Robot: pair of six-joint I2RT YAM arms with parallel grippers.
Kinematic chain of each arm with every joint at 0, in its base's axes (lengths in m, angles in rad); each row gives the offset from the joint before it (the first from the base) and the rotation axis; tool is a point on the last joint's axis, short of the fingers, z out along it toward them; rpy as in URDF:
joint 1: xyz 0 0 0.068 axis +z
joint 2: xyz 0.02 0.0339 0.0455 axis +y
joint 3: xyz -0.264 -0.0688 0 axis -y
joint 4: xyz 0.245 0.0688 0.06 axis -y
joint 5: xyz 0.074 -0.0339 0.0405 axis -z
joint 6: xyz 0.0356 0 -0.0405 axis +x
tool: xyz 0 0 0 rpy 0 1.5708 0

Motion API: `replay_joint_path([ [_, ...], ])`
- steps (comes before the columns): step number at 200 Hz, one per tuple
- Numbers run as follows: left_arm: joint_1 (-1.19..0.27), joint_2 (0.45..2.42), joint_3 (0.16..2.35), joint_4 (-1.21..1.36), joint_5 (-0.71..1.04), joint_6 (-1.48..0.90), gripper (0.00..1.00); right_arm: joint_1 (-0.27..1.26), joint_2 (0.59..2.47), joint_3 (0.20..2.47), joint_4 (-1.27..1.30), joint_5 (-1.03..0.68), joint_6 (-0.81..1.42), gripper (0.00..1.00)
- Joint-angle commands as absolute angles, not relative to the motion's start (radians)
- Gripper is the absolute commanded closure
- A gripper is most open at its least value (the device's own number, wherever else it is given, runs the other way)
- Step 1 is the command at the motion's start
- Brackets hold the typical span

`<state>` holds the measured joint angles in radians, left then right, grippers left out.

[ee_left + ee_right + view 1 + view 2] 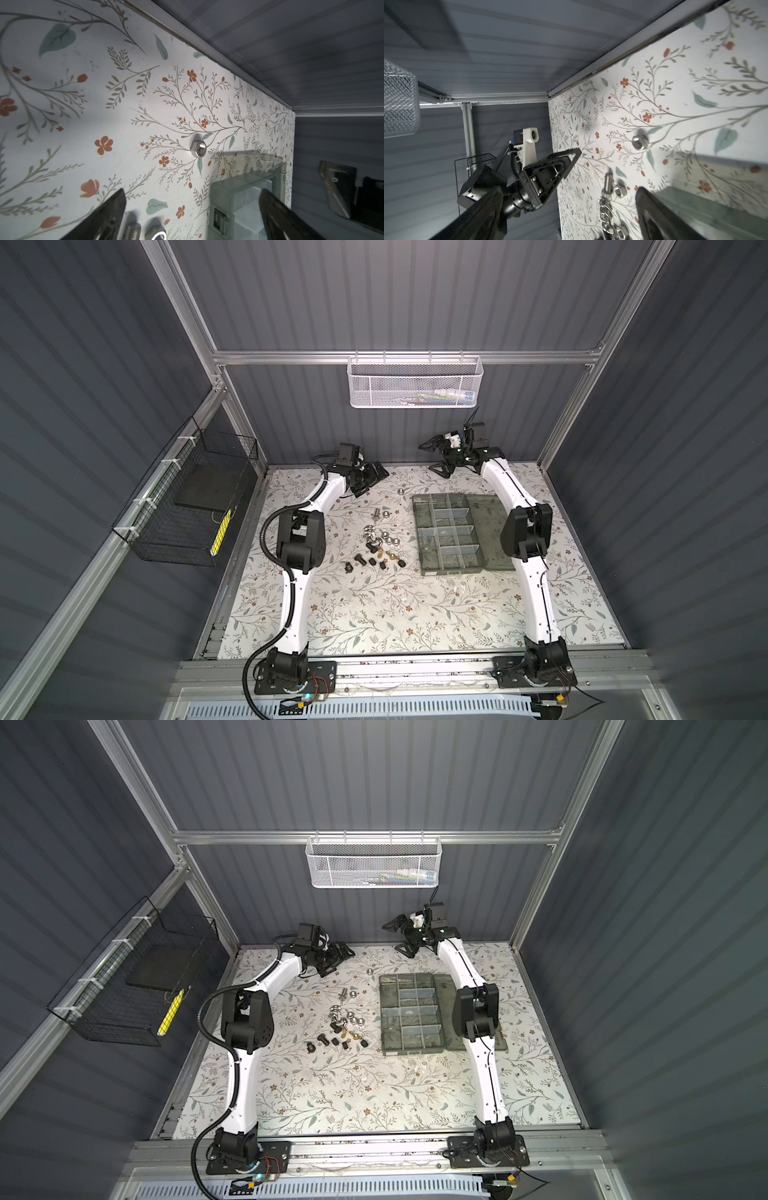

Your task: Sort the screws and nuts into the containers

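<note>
Shiny metal nut [198,148] (translucent plastic organiser [453,571])

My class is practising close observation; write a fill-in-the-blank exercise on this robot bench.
The left gripper and the right gripper are both ___ and empty.
In both top views, the screws and nuts lie on the table to the ___ of the organiser box.
The white mesh basket hangs on the ___ wall.
Missing words: open; left; back.
</note>
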<state>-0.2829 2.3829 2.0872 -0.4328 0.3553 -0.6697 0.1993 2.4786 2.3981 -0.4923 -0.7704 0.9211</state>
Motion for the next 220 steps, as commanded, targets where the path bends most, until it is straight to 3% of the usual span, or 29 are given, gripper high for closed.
replay_joint_path([
  [1,-0.318,2.431,2.159,-0.472,0.338,-0.599,0.01,0.183,2.393,2.28,-0.603,-0.73,0.807,0.01],
  [31,-0.346,2.49,2.243,-0.494,0.295,-0.539,0.06,0.17,2.229,2.076,-0.636,-0.659,0.724,0.01],
  [97,-0.413,2.599,2.363,-0.546,0.112,-0.42,0.19,0.201,1.902,1.789,-0.819,-0.296,0.57,0.01],
  [151,-0.465,2.676,2.437,-0.542,-0.013,-0.381,0.26,0.24,1.768,1.739,-1.001,0.0,0.519,0.01],
  [220,-0.495,2.732,2.494,-0.566,-0.085,-0.325,0.36,0.276,1.686,1.697,-1.077,0.243,0.45,0.01],
])
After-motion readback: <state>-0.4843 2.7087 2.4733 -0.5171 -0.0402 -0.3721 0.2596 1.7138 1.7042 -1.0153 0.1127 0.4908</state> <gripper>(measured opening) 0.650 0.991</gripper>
